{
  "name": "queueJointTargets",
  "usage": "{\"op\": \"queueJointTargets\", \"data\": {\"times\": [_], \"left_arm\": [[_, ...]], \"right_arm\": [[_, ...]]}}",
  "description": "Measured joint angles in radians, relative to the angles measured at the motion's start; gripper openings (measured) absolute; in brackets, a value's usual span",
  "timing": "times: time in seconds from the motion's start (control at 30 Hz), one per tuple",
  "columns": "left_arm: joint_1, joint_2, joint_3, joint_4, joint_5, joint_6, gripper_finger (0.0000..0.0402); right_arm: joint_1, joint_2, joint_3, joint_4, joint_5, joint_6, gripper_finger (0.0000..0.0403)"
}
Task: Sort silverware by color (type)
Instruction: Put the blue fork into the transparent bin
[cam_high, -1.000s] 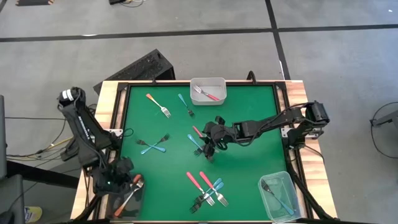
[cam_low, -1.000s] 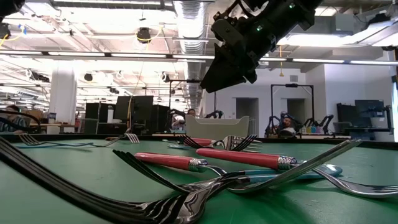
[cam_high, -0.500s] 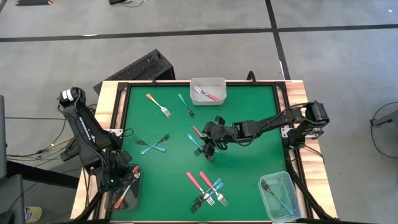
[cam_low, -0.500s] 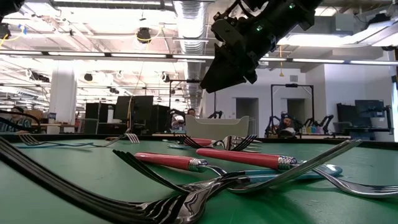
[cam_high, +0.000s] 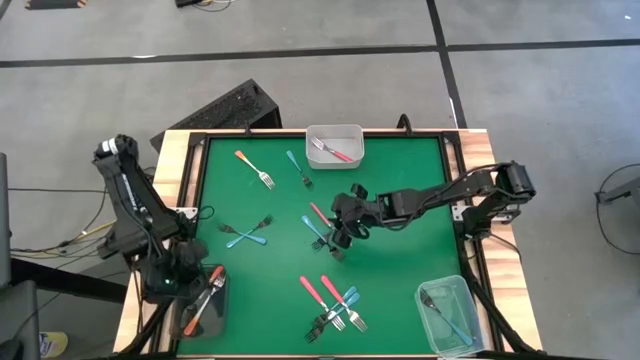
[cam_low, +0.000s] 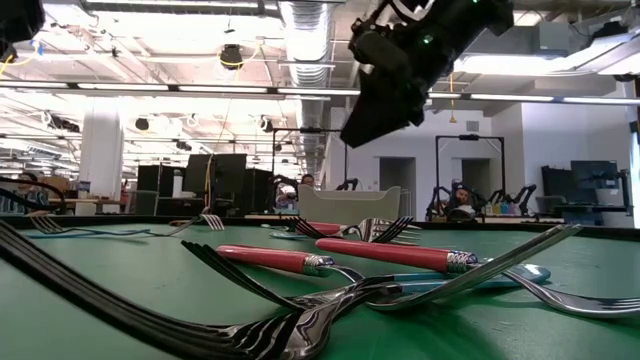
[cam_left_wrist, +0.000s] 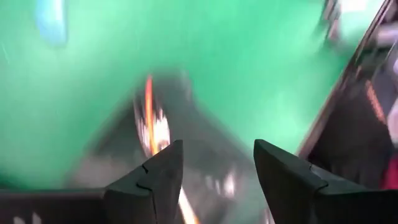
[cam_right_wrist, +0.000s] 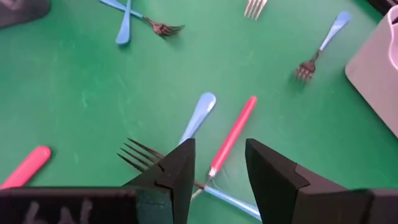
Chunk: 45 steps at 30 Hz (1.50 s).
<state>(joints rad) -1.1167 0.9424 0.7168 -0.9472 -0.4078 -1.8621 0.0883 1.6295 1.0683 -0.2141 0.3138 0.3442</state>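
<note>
High view: the green mat (cam_high: 400, 270) is the landmark. The left gripper (cam_high: 172, 283) hangs over the mat's near-left corner, just beside a clear tub (cam_high: 205, 308) holding an orange-handled fork (cam_high: 199, 309). The right gripper (cam_high: 343, 232) hovers over the mat's middle, above a pink fork (cam_high: 318, 213) crossed with a blue fork (cam_high: 314, 228). At the mat's far edge sits another tub (cam_high: 335, 146) with a pink-handled fork inside; at the near-right corner a third tub (cam_high: 448, 314) holds a blue one. Loose forks lie across the mat: an orange fork (cam_high: 254, 168) and a blue one far left, a crossed blue pair (cam_high: 245, 236) at left, a mixed cluster (cam_high: 335, 305) near the front edge.

Low view: the right gripper (cam_low: 372, 128) hangs above the mat, clear of the pink-handled forks (cam_low: 275, 259) lying close to the camera.

Left wrist view (badly blurred): the left gripper (cam_left_wrist: 217, 165) has its fingers spread apart, empty, with an orange streak between them and the mat beyond.

Right wrist view: the right gripper (cam_right_wrist: 219, 163) is parted and holds nothing, directly above the pink fork (cam_right_wrist: 232, 134) and blue fork (cam_right_wrist: 196, 116).
</note>
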Motion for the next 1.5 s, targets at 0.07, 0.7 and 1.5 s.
{"op": "queueJointTargets", "data": {"times": [0.07,0.7,1.5], "left_arm": [[0.023,-0.011,0.001,-0.027,-0.128,0.066,0.0182],[0.859,-0.04,-0.136,0.431,0.126,1.245,0.0143],[1.231,0.34,-0.136,0.926,0.404,1.957,0.0142]], "right_arm": [[0.0,0.0,0.0,-0.01,0.0,0.013,0.0166],[0.015,0.038,-0.006,0.103,-0.07,-0.005,0.0166],[-0.093,0.06,0.031,-0.298,-0.211,-0.441,0.0143]]}}
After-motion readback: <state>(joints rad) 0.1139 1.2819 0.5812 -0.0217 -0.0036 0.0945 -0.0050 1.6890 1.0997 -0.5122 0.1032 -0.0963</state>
